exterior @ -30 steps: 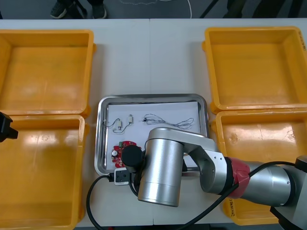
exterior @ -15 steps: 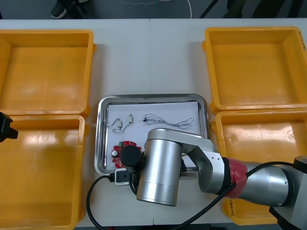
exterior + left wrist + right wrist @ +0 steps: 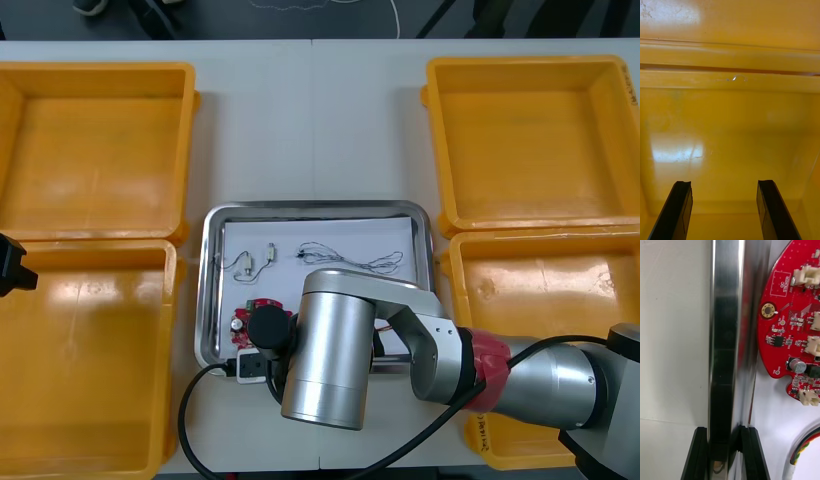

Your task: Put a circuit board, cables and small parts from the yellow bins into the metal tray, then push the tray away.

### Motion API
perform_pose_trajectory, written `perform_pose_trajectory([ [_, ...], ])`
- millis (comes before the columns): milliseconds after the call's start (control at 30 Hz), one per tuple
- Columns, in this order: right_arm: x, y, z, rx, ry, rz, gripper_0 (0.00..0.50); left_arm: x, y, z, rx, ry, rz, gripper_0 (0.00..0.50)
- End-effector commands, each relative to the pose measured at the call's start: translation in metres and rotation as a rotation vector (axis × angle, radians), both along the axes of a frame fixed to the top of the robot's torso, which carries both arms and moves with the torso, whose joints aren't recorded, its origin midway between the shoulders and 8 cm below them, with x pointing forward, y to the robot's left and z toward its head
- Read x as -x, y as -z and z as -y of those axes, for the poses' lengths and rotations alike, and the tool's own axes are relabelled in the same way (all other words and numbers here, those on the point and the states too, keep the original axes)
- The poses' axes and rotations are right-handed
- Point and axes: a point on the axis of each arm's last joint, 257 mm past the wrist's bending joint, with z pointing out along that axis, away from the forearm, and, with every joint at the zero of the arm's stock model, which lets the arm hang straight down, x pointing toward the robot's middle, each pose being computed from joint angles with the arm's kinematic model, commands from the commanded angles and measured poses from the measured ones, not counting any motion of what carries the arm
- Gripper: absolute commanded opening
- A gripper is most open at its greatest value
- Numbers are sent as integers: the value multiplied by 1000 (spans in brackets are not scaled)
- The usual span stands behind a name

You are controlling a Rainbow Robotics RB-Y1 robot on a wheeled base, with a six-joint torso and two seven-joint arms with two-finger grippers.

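Light table (image 3: 312, 120), evenly lit, faint seam running down middle. Dark floor (image 3: 330, 22) beyond far edge, thin pale cord (image 3: 396, 18) lying on it.

Silver right arm (image 3: 435, 345) with a red band (image 3: 490, 372) and black fittings.
Fat brushed-metal cylinder (image 3: 325, 345), paler grey links behind it, a round black knob (image 3: 270, 325) beside a small white block (image 3: 250, 368), a black cable (image 3: 182, 420) looping off. Right gripper (image 3: 724, 431) and left gripper (image 3: 724, 183) alike: flat, slim black fingers (image 3: 679, 210) with squared tips.
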Motion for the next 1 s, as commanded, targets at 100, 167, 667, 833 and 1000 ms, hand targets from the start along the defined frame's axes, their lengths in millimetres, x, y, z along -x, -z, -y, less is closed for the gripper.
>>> perform_pose_trajectory([
  [100, 0, -8, -16, 6, -78, 32, 4, 4, -16, -17, -81, 69, 22, 500],
  [167, -2, -10, -16, 7, -79, 38, 0, 4, -16, -17, -81, 69, 22, 500],
  [667, -23, -39, -14, -1, -54, 60, 0, 4, -16, -17, -81, 69, 22, 500],
  [833, -34, -57, -10, 15, -52, 86, 0, 4, -16, -17, -81, 69, 22, 500],
  [1000, -40, -66, -11, 6, -47, 93, 0, 4, -16, -17, -81, 69, 22, 500],
])
